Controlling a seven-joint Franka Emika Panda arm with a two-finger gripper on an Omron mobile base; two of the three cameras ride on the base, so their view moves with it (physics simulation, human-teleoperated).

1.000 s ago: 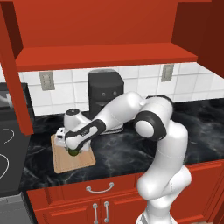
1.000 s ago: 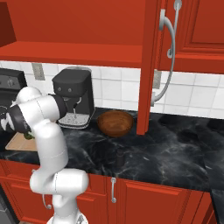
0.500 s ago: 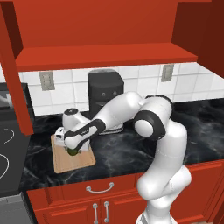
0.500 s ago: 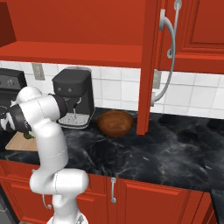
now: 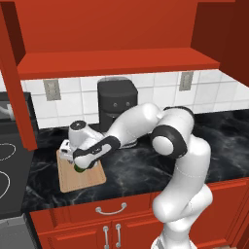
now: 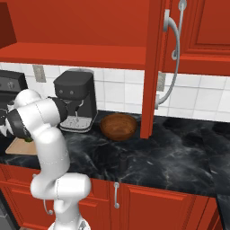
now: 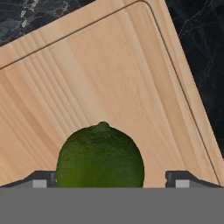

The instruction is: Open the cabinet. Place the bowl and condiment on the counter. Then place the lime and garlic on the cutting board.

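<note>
Hand view: the lime sits on the cutting board, between the gripper tips, which stand spread wide; the right tip is clear of the fruit, while the left tip lies at its edge and contact there cannot be told. Black bench shows past the board's rim. From the left base view, the gripper reaches down over the lime at about the board's middle, with the arm stretched across the bench in front of the coffee machine. A stove lies just left of the board. In the right base view, the bowl rests on the bench beside the coffee machine, the condiment stands near the front edge, and the open cabinet door hangs just right of the bowl.
</note>
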